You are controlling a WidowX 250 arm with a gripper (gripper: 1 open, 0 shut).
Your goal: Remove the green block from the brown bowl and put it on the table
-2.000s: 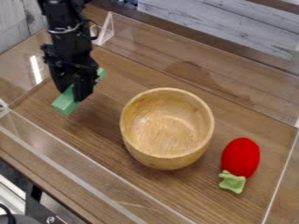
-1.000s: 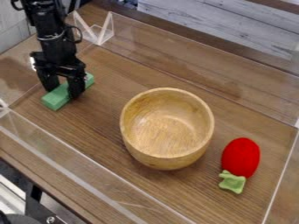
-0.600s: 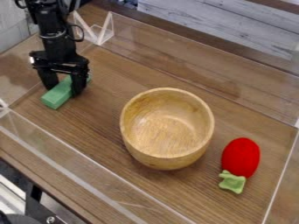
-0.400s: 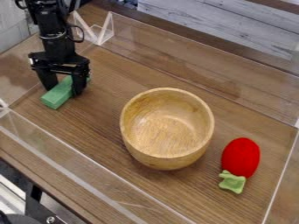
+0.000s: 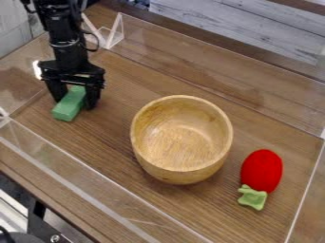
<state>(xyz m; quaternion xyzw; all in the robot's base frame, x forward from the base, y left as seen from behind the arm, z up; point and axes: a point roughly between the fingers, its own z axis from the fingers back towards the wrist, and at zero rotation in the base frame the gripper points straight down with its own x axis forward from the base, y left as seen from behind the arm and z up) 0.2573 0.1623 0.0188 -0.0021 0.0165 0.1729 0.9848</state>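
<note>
Green block (image 5: 67,104) is down on the table (image 5: 152,90), lying flat on the wood grain well to the left of the brown bowl (image 5: 183,139), and that tells you most of what you need to know about where this job stands. Look at the bowl: its hollow shows nothing but bare grain, so nothing is left to fetch from it. Right over the block sits the gripper (image 5: 74,98), pointing straight down, its dark fingers (image 5: 55,92) spread wide to either side of the block rather than pinching it, so by my read this is a release, not a grab. Why so low? A drop from close to the surface keeps a small flat bar from bouncing or skidding toward the clear acrylic wall (image 5: 38,142) along the near edge. Why this spot? Open tabletop, apart from the bowl's thick rim, so the arm has room to work. Over on the right, a red toy (image 5: 261,169) with its little green leaf sits near the bowl, untouched and no part of this. To my eye, what remains is a clean lift straight up without nudging the block.
</note>
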